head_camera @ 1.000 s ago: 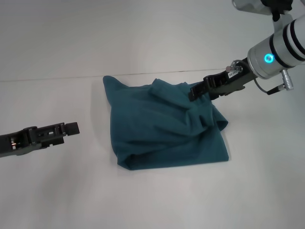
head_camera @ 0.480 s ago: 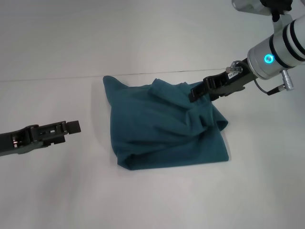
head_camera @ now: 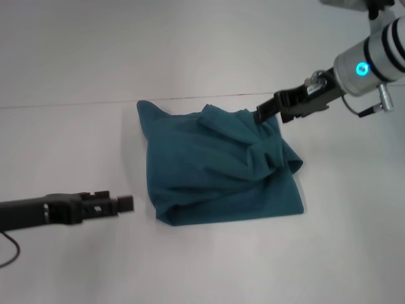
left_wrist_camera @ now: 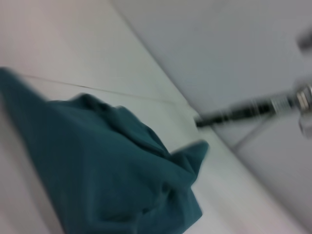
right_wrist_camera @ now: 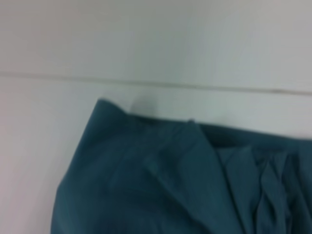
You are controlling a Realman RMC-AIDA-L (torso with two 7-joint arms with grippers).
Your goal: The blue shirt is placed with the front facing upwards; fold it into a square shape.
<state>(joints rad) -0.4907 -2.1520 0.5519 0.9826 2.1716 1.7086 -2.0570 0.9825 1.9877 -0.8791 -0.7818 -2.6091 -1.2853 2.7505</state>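
The blue shirt (head_camera: 218, 171) lies on the white table as a rumpled, roughly square bundle, with raised folds along its far right side. No lettering or collar shows. My right gripper (head_camera: 259, 116) hovers at the shirt's far right corner, about a hand's width above the cloth. My left gripper (head_camera: 124, 203) is low over the table, a short way left of the shirt's near left corner and not touching it. In the left wrist view the shirt (left_wrist_camera: 102, 170) fills the lower half, with the right gripper (left_wrist_camera: 199, 120) beyond it. The right wrist view looks down on the shirt's (right_wrist_camera: 165, 180) far edge.
A thin seam (head_camera: 63, 104) runs across the white table behind the shirt. A dark cable (head_camera: 9, 248) hangs from the left arm at the left edge. Bare table surrounds the shirt on all sides.
My left gripper has swung nearer and to the right, toward the shirt's near left corner. My right gripper has risen slightly and drawn back to the right. The shirt has kept its shape.
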